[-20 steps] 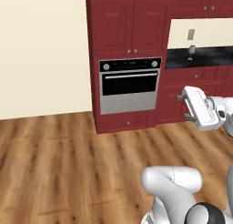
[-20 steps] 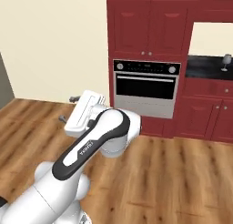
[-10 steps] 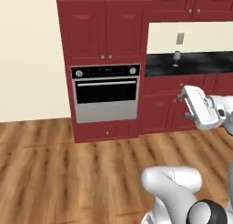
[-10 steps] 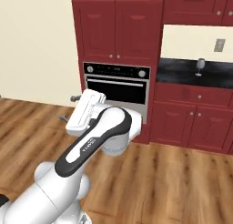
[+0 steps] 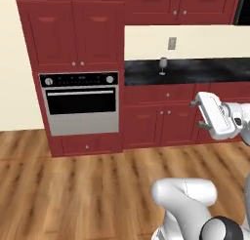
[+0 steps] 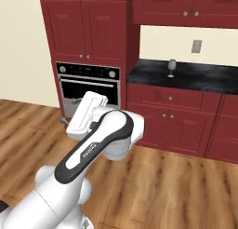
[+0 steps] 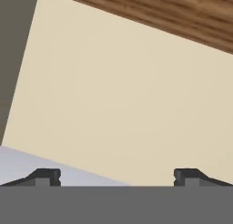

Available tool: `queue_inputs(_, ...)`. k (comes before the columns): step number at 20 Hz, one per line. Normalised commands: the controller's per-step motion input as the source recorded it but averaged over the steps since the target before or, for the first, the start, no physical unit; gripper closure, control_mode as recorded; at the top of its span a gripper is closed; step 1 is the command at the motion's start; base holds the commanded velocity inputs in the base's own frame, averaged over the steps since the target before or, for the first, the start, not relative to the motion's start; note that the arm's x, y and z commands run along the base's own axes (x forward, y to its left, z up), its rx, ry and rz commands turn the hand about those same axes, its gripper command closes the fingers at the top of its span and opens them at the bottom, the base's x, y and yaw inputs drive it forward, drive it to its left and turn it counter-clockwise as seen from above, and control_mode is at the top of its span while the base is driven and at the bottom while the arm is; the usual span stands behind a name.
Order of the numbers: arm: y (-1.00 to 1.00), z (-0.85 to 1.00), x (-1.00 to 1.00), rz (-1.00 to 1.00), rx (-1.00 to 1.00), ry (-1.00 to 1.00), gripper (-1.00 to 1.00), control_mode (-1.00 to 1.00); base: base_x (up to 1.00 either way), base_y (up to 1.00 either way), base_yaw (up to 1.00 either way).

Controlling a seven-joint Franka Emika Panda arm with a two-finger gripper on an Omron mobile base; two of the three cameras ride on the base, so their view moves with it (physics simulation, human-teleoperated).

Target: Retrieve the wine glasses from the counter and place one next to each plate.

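Base swung right since a moment ago: oven [image 5: 81,103] now left, counter [image 5: 195,70] right of centre, far ahead, one glass [image 5: 163,66] upright on it. Gripper [image 7: 117,175] jaws wide apart, empty.

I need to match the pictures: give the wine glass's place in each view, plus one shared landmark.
Left base view: wine glass stands upper centre-right on the black counter.
Right base view: wine glass upper right, on the counter.
Hand view: cream wall and wood floor, tilted.
Shared landmark: oven, left of the counter.
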Motion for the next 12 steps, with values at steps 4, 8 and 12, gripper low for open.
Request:
queue_inputs(4, 0.0, 0.0, 0.0, 0.0, 0.0, 0.0, -1.0, 1.0, 0.67, -1.0, 0.04)
queue_inputs(8, 0.0, 0.0, 0.0, 0.0, 0.0, 0.0, -1.0, 1.0, 0.7, -0.89, 0.01)
queue_inputs(12, 0.0, 0.0, 0.0, 0.0, 0.0, 0.0, -1.0, 1.0, 0.9, -0.29, -0.05)
